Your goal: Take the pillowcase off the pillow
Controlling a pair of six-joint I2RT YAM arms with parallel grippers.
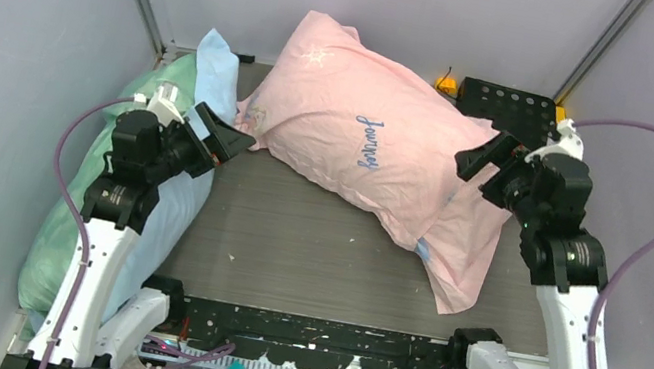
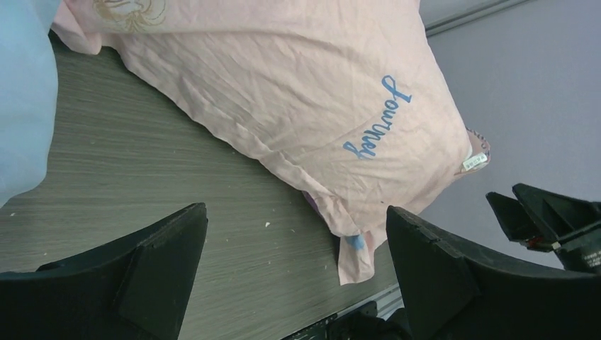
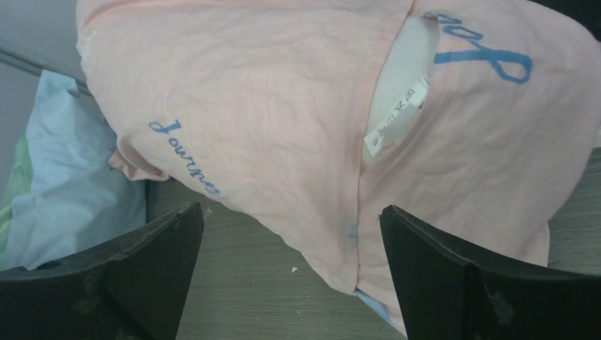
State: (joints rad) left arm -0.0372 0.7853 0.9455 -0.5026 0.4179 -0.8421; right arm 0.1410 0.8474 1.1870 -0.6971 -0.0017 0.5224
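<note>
Grasping comes first: the pillowcase (image 1: 379, 153) lies on the table (image 1: 313, 243) with the pillow (image 3: 400, 78) inside, white showing at what looks like its open end near my right tool (image 1: 482, 156). That and my left tool (image 1: 227, 139) gape wide, holding nothing. Next: pinch that hem.

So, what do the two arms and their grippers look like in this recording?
Both arms match. The left arm and right arm have white lower links, black joint housings and black bases. A purple cable loops alongside each one. The left gripper and right gripper carry broad, black, wedge-shaped fingers with a matte, slightly scuffed surface.
</note>
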